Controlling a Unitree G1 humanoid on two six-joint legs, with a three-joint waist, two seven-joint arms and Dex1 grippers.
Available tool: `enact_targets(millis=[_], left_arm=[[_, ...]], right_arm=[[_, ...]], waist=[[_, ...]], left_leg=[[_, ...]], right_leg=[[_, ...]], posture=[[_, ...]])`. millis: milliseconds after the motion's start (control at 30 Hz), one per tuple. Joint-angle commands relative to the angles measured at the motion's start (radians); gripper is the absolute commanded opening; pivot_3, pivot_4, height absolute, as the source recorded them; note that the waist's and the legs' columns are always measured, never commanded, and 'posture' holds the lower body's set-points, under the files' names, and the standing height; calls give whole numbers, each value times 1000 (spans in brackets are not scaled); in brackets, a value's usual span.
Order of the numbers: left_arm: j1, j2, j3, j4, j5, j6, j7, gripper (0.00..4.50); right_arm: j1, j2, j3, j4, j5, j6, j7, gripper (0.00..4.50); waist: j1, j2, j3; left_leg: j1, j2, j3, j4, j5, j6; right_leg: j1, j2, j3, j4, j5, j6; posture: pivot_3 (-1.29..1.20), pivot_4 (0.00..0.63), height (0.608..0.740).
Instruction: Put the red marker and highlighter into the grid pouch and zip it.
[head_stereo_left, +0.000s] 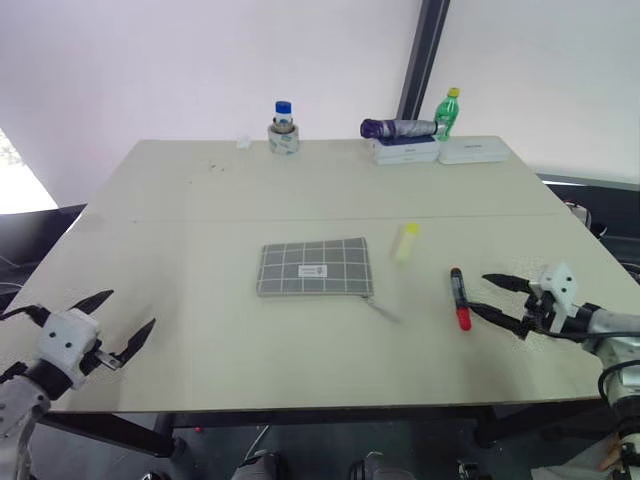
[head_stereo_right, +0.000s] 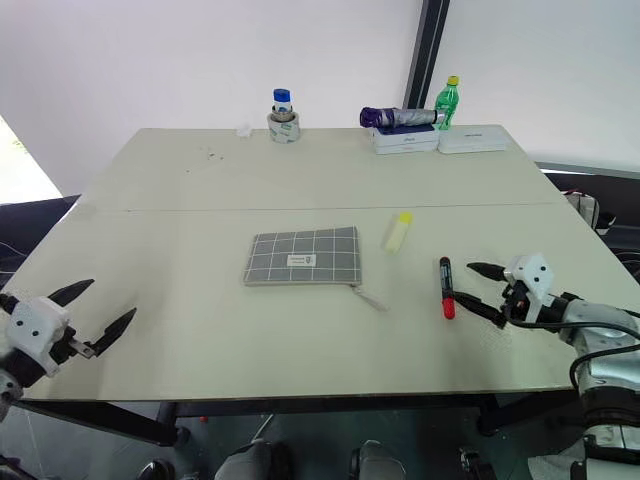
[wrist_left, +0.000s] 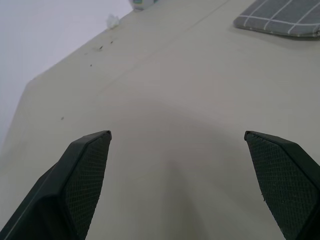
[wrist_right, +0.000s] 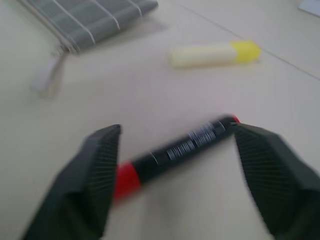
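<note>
The grid pouch (head_stereo_left: 315, 268) lies flat at the table's middle, its zipper pull (head_stereo_left: 383, 310) trailing off the near right corner. Just right of it is the pale yellow highlighter (head_stereo_left: 405, 241). Nearer the front lies the red marker (head_stereo_left: 459, 298), red end towards me. My right gripper (head_stereo_left: 478, 294) hovers low right beside the marker. In the right wrist view its fingers stand apart either side of the marker (wrist_right: 175, 152), not pressing it. At the front left corner my left gripper (head_stereo_left: 131, 308) is open over bare table, far from the pouch (wrist_left: 285, 17).
Along the far edge stand a blue-capped bottle on a tape roll (head_stereo_left: 283, 128), a folded purple umbrella (head_stereo_left: 398, 128) on a white box (head_stereo_left: 405, 152), a green bottle (head_stereo_left: 449, 113) and another white box (head_stereo_left: 475, 150). A seam (head_stereo_left: 300, 218) crosses the table.
</note>
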Motion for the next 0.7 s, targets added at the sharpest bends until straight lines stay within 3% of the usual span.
enact_targets(millis=[33, 100, 133, 333, 467, 700], left_arm=[[-82, 36, -30, 39, 60, -72, 20, 4500], [-153, 42, -69, 81, 86, -97, 22, 4500], [-185, 43, -89, 103, 103, -113, 25, 4500], [-345, 40, -215, 249, 214, -218, 49, 4500], [-463, 52, -327, 383, 335, -370, 75, 4500], [-586, 66, -445, 523, 465, -549, 141, 4500]], right_arm=[[-52, 64, 34, -154, 3, 50, -102, 1453], [-100, 132, 94, -187, -69, 56, -202, 376], [-125, 163, 123, -189, -112, 42, -250, 73], [-303, 282, 286, -45, -375, -20, -504, 73], [-466, 332, 342, 189, -488, -93, -664, 73], [-620, 341, 440, 491, -635, -232, -797, 73]], waist=[[0, 0, 0], [-1, 0, 0], [-2, 0, 0], [-1, 1, 0], [2, 0, 0], [-4, 1, 0]], left_leg=[[0, 0, 0, 0, 0, 0], [0, 0, 0, 0, 0, 0], [0, 0, 0, 0, 0, 0], [-1, 0, 4, 0, 5, -7], [-2, -1, 5, 0, 5, -7], [-2, -1, 9, -1, 5, -7]], right_leg=[[0, 0, 0, 0, 0, 0], [0, 0, 0, 0, 0, 0], [-1, 0, -1, 0, 0, 0], [-3, 2, 0, 2, 0, 0], [-4, 3, 0, 2, 0, 1], [-4, 3, 0, 3, 0, 2]], posture=[[0, 150, 738], [0, 150, 738], [0, 150, 738], [0, 150, 738], [0, 150, 738], [0, 150, 738]])
